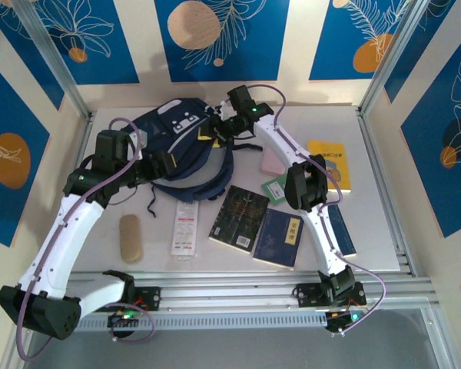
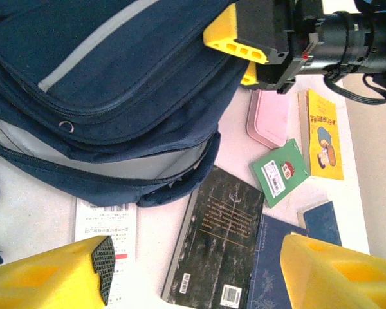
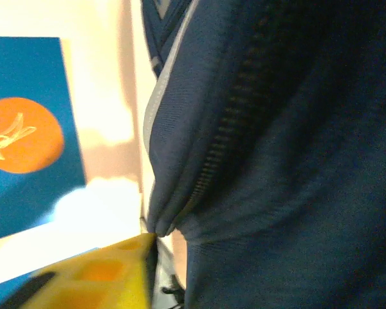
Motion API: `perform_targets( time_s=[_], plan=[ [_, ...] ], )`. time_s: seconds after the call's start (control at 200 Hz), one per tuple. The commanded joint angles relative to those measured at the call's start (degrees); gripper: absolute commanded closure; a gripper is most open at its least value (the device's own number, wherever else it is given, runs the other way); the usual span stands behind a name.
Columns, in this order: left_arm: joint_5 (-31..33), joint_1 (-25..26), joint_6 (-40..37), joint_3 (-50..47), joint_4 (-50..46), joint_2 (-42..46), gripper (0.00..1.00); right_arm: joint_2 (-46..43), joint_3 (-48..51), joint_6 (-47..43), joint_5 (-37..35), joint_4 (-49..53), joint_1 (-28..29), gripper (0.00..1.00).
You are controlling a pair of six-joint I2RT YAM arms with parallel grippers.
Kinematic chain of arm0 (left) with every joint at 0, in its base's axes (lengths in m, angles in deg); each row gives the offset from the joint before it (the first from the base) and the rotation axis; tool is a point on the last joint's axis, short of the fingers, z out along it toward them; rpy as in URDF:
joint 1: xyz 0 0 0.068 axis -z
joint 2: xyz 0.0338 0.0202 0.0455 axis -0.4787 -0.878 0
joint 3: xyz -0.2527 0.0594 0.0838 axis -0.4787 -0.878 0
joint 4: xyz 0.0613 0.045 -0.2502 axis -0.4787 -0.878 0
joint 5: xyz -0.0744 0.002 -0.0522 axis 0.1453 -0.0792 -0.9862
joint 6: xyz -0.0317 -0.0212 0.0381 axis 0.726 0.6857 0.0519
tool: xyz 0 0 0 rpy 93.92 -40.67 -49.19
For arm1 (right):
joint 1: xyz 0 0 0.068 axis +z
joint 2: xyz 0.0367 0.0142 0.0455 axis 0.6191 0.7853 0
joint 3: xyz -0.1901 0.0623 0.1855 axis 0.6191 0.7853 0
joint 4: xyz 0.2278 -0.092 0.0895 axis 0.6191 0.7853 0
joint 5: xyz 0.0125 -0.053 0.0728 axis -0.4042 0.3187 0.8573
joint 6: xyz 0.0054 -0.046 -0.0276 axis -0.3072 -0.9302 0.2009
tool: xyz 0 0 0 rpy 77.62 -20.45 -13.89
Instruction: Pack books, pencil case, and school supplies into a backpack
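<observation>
The navy backpack lies at the back of the table, its main zip gaping onto a grey lining. My left gripper hovers at that mouth, open and empty, over the backpack's left front edge. My right gripper is at the backpack's right top edge, open. One yellow finger touches a fold of fabric; the other is hidden behind the cloth. On the table lie the navy books, green book, yellow book, pink pencil case, white packet and tan block.
A second navy book lies partly under the right arm. Backpack straps trail toward the pink pencil case and the tan block. Metal frame posts and patterned walls close in the table on three sides. An aluminium rail runs along the near edge.
</observation>
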Motion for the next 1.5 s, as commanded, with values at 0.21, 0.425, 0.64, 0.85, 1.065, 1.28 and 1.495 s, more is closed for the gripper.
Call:
perform_targets(
  time_s=[0.21,0.425,0.64,0.85,1.065,1.28,1.495],
  plan=[
    [1.2,0.5,-3.8,0.5,-6.1,1.8,0.29,-10.7,1.3,-13.1,-24.5,9.5,1.6,0.32],
    [0.3,0.5,-4.8,-1.9,-8.1,3.3,0.28,-20.6,10.5,-19.7,-42.5,10.1,4.7,0.26],
    [1.9,0.5,-5.7,-3.4,-11.2,5.6,0.26,-27.8,17.4,-18.1,-43.8,10.4,4.2,0.26],
    [11.3,-0.6,-4.9,-4.7,-17.8,5.2,0.08,-39.2,34.0,-17.4,-38.7,2.5,7.5,0.22],
    [8.8,-2.7,-6.4,-11.7,-14.1,1.6,0.06,-49.1,55.5,-11.7,-31.8,-7.8,8.3,0.19],
    [6.2,-2.6,-7.7,-16.0,-9.9,-3.9,0.06,-53.6,66.6,-8.9,-23.8,-12.9,7.4,0.19],
    [9.1,-2.9,-6.1,-18.0,-9.9,-7.0,0.06,-49.6,71.4,-4.0,-13.2,-21.7,10.7,0.21]
  ],
)
